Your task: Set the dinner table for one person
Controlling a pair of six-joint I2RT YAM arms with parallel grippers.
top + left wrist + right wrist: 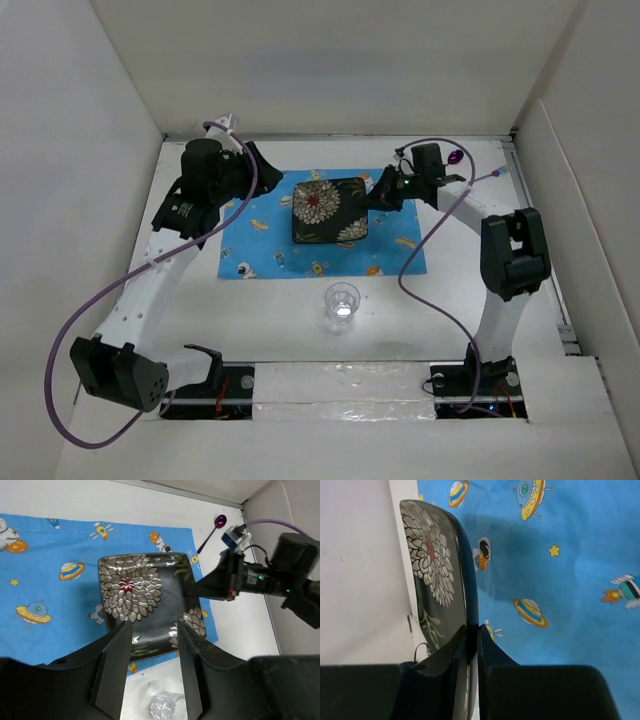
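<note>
A black square plate (pixel 330 210) with white flower print is over the blue space-print cloth (pixel 250 240) on the white dinner table (pixel 270 320). My right gripper (pixel 378 195) is shut on the plate's right rim; the right wrist view shows the rim (pixel 470 605) pinched between my fingers (pixel 492 652), with the plate's shadow on the cloth (pixel 560 555). My left gripper (pixel 270 172) is open and empty above the cloth's far left part. In the left wrist view its gripper (pixel 152 630) frames the plate's near edge (pixel 145 600).
A clear glass (pixel 342 303) stands on the table just in front of the cloth and shows in the left wrist view (pixel 167 707). A purple spoon (pixel 456 157) lies at the far right by the back wall. White walls enclose the table.
</note>
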